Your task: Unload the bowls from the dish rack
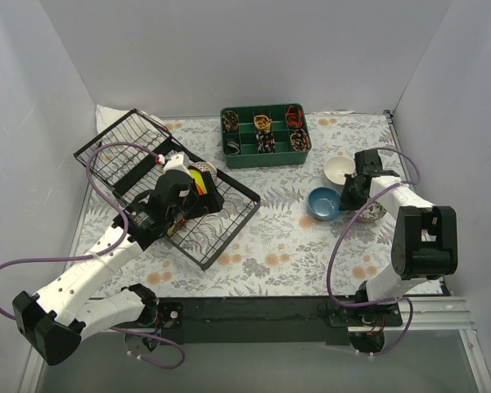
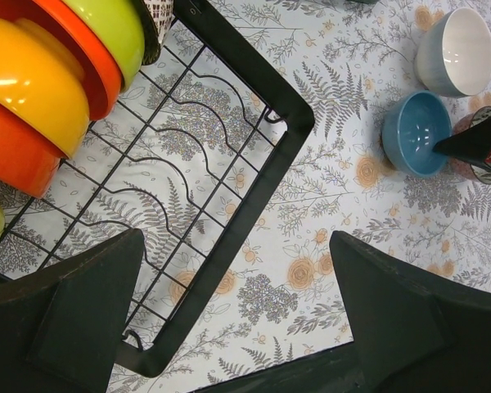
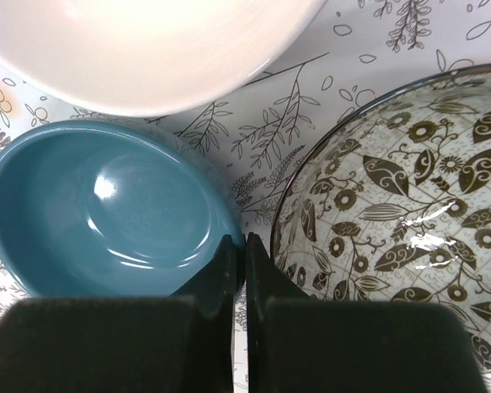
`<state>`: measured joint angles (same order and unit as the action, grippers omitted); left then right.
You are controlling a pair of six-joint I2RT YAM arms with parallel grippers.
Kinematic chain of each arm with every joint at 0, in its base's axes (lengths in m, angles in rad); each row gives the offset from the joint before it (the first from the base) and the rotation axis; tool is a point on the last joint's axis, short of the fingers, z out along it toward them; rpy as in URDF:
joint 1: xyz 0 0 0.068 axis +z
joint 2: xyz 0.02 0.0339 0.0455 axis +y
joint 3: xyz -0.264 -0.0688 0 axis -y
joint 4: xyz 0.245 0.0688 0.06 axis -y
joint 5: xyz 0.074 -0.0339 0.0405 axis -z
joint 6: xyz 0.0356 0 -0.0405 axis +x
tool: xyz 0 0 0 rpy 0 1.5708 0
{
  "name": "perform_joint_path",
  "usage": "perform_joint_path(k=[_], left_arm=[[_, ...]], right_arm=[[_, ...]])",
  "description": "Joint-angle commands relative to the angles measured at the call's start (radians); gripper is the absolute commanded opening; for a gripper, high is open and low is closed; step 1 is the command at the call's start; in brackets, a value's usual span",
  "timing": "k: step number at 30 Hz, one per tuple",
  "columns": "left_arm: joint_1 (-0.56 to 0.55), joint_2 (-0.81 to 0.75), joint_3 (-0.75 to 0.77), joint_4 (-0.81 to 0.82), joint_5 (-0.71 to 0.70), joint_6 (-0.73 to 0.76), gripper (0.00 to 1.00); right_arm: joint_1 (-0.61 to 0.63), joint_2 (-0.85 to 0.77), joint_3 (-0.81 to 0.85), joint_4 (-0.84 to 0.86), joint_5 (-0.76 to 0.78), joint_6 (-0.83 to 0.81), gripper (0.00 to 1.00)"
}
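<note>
Black wire, welded into a grid with scalloped plate slots and a thick frame bar, makes the rack (image 2: 258,192), set at an angle on the left of the tabletop (image 1: 295,254). Bowls stand on edge in it, leaning one against the next so the slots brace them: a yellow bowl (image 2: 33,82), a red bowl (image 2: 12,151) and a lime bowl (image 2: 114,29), all smooth, round and glossy like glazed ceramic. The left gripper (image 2: 237,319) hovers over the rack's near corner beside that stack, jaws spread wide with nothing between them; I judge it is lining up for a rim. Off to the right, three bowls already out of the rack sit upright and close together on the flower-print cloth: a white bowl (image 1: 340,170), a blue bowl (image 3: 98,213) and a patterned bowl (image 3: 409,205) with a shiny leaf motif. The right gripper (image 3: 245,270) hangs low between the blue and patterned ones, jaws closed on the blue one's rim. That cluster reads as a drop-off spot kept well apart from the rack.
</note>
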<state>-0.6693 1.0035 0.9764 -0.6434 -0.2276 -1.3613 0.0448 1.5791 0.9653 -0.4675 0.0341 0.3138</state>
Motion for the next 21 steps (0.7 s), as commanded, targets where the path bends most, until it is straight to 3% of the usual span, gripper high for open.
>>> perform_joint_path(k=[1, 4, 8, 11, 21], left_arm=[[0.002, -0.005, -0.001, 0.025, -0.024, 0.005, 0.98], [0.002, 0.003, 0.002, 0.027, -0.024, 0.005, 0.98], [0.002, 0.014, 0.002, 0.03, -0.022, 0.002, 0.98], [0.002, 0.024, 0.008, 0.031, -0.027, 0.001, 0.98], [0.013, 0.072, 0.045, 0.007, -0.058, 0.005, 0.98]], right_arm=[[-0.026, -0.021, -0.011, 0.044, -0.011, -0.004, 0.04], [-0.029, -0.028, -0.011, 0.044, -0.02, -0.007, 0.14], [-0.029, -0.086, -0.01, 0.029, -0.057, -0.005, 0.39], [-0.028, -0.146, -0.002, 0.007, -0.091, -0.004, 0.5], [0.033, -0.32, 0.069, 0.003, -0.227, -0.027, 0.75]])
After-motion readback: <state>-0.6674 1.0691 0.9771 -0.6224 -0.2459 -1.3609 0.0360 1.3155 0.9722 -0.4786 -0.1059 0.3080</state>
